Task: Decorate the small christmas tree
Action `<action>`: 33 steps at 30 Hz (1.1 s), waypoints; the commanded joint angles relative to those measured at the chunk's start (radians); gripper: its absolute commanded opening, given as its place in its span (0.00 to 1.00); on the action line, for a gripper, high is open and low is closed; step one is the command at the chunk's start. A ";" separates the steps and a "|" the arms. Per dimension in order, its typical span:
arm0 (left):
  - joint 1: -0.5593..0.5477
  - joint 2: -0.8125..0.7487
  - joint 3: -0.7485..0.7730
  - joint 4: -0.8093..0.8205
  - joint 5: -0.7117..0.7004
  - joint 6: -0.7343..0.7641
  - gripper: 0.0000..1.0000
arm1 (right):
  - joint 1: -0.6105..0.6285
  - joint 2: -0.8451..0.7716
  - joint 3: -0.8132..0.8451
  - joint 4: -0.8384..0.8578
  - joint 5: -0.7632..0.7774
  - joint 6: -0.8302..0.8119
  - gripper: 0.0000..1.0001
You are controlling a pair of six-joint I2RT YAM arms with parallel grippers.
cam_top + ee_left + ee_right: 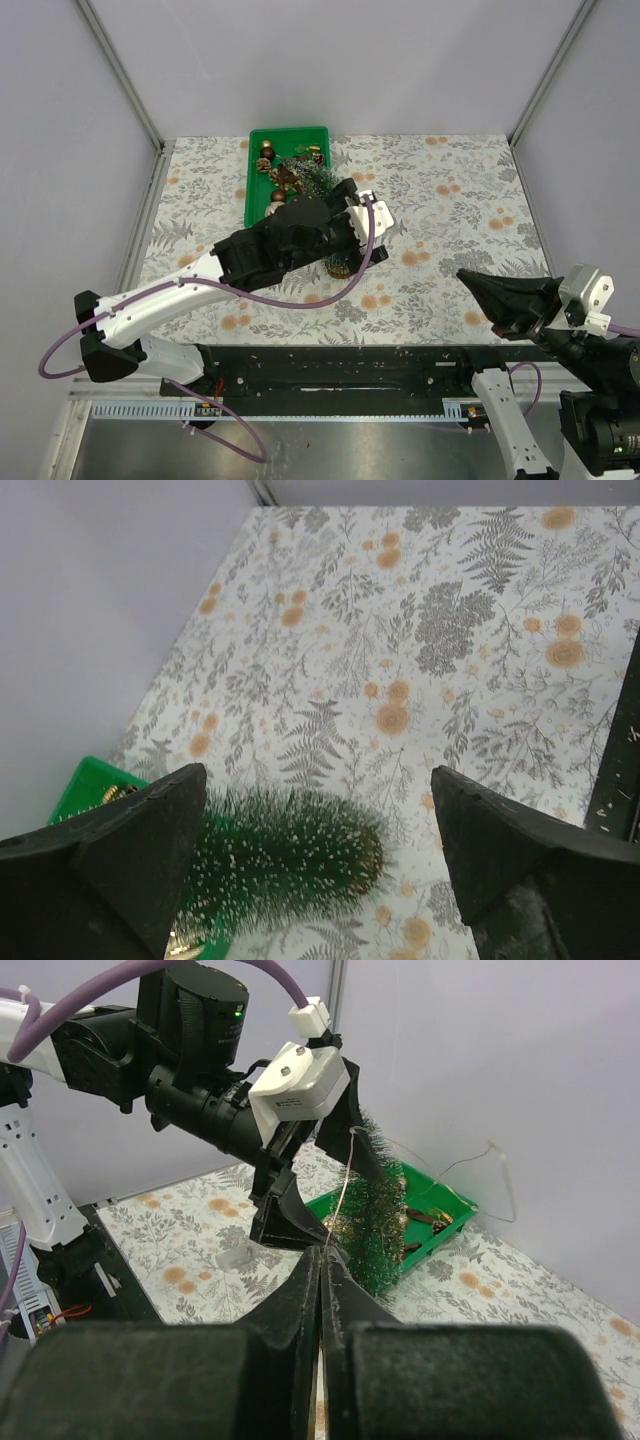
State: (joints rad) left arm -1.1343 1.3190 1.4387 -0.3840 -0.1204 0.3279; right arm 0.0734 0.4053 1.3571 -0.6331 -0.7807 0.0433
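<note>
The small christmas tree, dark green with frosted tips, stands on the patterned cloth at the near end of the green tray. From above, the tree is partly hidden by the left arm. My left gripper is open, its two black fingers apart on either side of the tree without touching it. My right gripper is shut on a thin wire that runs up from its tips to the tree. In the top view the right gripper hovers right of the tree.
The green tray at the back holds several brown and gold ornaments. A loop of the same thin wire arcs over the tray. Grey walls close in the table on three sides. The black rail runs along the near edge.
</note>
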 commanded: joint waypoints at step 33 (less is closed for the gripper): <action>-0.085 -0.249 -0.142 0.027 -0.108 -0.072 0.00 | 0.063 0.033 0.071 -0.036 0.029 -0.072 0.00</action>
State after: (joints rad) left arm -1.2156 1.1595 1.3720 -0.3210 -0.2024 0.3122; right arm 0.1303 0.3798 1.4044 -0.6788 -0.7773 -0.0036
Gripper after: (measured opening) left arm 0.013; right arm 0.018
